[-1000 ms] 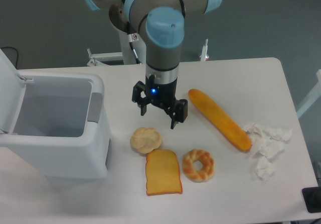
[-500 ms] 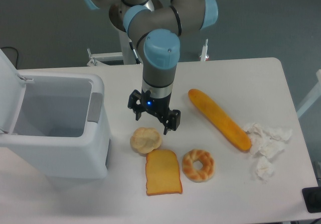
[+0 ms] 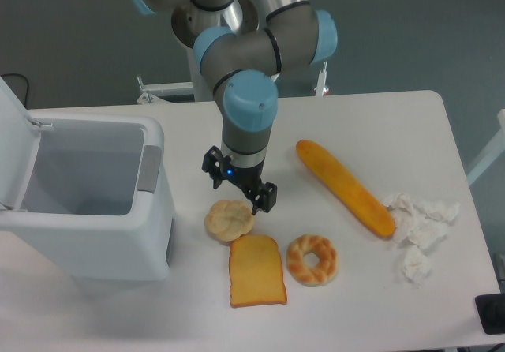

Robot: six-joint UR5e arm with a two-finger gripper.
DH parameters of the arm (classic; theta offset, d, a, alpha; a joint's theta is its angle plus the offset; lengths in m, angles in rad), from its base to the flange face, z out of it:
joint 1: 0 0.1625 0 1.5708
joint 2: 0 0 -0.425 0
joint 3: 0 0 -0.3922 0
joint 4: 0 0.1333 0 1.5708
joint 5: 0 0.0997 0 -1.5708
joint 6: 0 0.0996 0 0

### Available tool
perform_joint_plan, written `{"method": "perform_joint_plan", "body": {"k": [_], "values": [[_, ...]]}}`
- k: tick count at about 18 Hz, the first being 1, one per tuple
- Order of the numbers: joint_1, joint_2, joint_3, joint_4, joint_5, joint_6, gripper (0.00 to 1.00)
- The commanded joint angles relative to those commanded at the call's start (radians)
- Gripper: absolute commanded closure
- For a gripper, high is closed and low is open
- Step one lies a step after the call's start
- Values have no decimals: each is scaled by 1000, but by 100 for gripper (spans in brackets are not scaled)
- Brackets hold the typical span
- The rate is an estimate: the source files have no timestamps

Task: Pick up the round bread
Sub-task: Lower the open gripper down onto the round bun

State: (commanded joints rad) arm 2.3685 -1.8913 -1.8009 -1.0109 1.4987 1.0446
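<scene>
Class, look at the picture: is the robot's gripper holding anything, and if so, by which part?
Nothing is held. The gripper hangs open just above the round bread, which lies on the table; its fingers grip nothing.

The bun point(image 3: 230, 220) is pale cream-yellow with a lightly browned, lumpy top. The toast point(image 3: 256, 271) is orange with a darker crust edge. The ring point(image 3: 312, 260) is golden-brown with pale twisted stripes. The baguette point(image 3: 345, 187) is orange-gold, browner at its ends. The tissues point(image 3: 419, 230) are white. The table point(image 3: 379, 123) is white. The bin point(image 3: 87, 198) is pale grey-white. The arm point(image 3: 249, 103) is grey with light-blue caps; the gripper point(image 3: 237, 191) is black with a blue light.
</scene>
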Motion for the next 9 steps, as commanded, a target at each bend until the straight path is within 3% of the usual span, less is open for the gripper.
{"method": "perform_joint_plan", "body": {"k": [9], "values": [[-32,-71,21,3,37,-5,0]]}}
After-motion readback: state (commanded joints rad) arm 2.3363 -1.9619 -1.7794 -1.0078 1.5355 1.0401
